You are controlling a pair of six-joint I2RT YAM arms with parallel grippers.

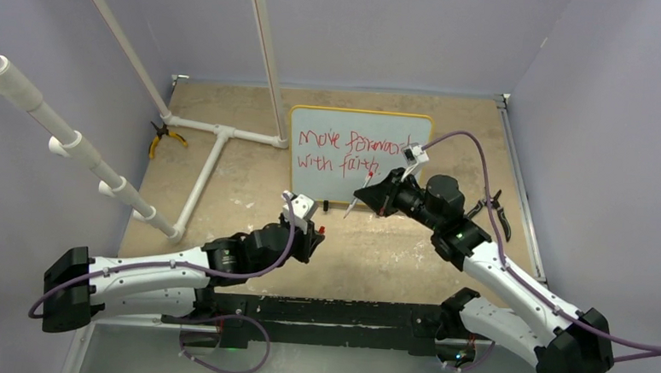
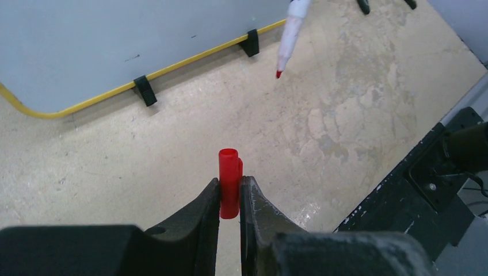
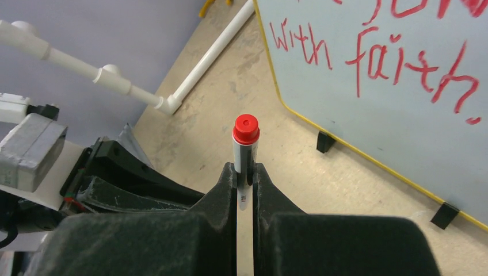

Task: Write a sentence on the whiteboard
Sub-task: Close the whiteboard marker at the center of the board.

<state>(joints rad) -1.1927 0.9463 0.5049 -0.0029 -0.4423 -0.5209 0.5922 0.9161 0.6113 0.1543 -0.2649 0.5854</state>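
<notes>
The marker [image 3: 244, 154] is pinched tight in the right gripper [image 3: 246, 172], its tip held off the board. The red cap [image 2: 229, 172] is clamped by the left gripper [image 2: 230, 195]. The sentence [image 1: 346, 146] appears finished on the whiteboard [image 1: 314, 186], which stands at the far side of the tan table [image 1: 224, 189]. Recapping is judged next, so cap and tip must be lined up. Plain walls are seen all round.

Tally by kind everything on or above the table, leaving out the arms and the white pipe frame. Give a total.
Whiteboard: 1
Red marker: 1
Red marker cap: 1
Pliers: 2, one yellow-handled pair and one black-handled pair
Total: 5
</notes>
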